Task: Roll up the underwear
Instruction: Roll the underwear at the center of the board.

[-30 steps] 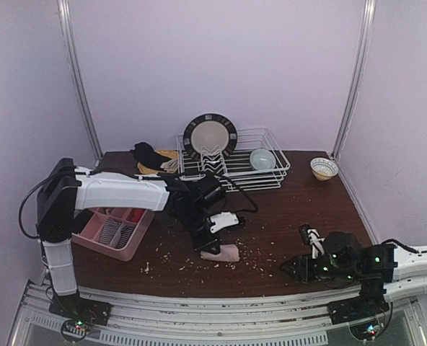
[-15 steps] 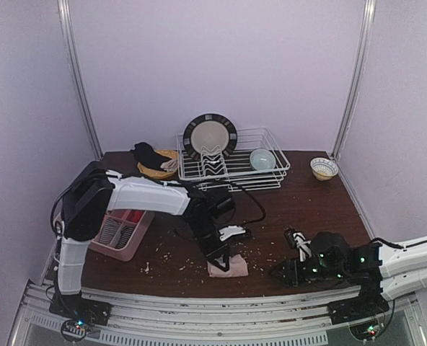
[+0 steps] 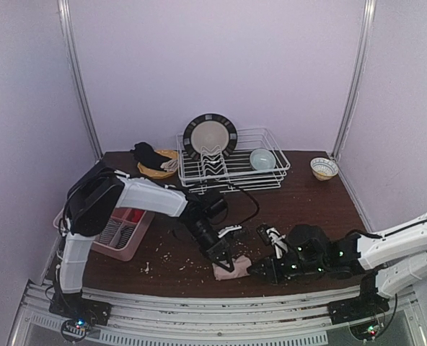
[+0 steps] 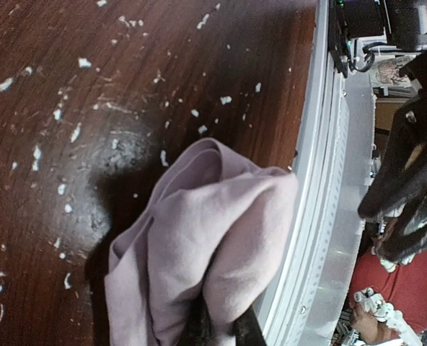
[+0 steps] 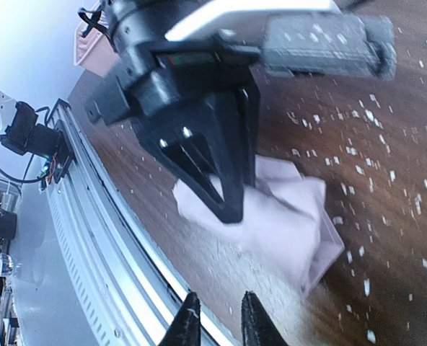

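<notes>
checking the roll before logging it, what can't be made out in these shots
Top view: the left hand covers the underwear; how far it is rolled is unreadable.
Left wrist: its fingers are cut off by the bottom edge.
Right wrist: the right hand shows only tips at the bottom edge.
Top view: pink tray contents too small.

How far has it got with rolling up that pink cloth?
Done: the underwear is gathered into a loose bundle near the front edge of the table. In hand: the left fingers pinch it, while the right fingers hover beside it, not touching. Left: no tidy roll shows yet; it looks bunched, not rolled.
</notes>
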You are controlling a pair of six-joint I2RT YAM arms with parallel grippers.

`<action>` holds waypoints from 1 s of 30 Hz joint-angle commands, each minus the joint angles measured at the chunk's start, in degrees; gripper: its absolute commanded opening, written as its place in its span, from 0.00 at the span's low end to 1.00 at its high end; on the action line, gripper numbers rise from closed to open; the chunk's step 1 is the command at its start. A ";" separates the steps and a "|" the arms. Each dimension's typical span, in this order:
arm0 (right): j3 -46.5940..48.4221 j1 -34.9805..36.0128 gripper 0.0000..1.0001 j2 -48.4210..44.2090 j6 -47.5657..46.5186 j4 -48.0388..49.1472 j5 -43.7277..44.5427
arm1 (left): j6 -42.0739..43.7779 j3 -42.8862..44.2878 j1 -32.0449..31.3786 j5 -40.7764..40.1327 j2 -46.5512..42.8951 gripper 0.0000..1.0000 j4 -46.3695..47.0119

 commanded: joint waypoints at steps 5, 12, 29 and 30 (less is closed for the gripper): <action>5.59 -0.06 0.15 12.76 -0.40 7.39 5.80 | -1.58 -1.73 1.17 -3.56 4.25 0.00 1.71; 5.44 -1.28 0.09 20.80 4.79 10.17 8.42 | -2.08 -4.18 1.26 -5.78 2.13 0.25 3.25; 6.95 -1.50 0.06 27.29 8.75 10.05 6.20 | -6.98 -14.91 0.85 -24.75 -16.68 0.98 7.94; 7.25 -1.50 0.06 27.22 8.78 9.95 5.79 | -7.42 -15.70 0.75 -26.24 -17.75 0.98 8.40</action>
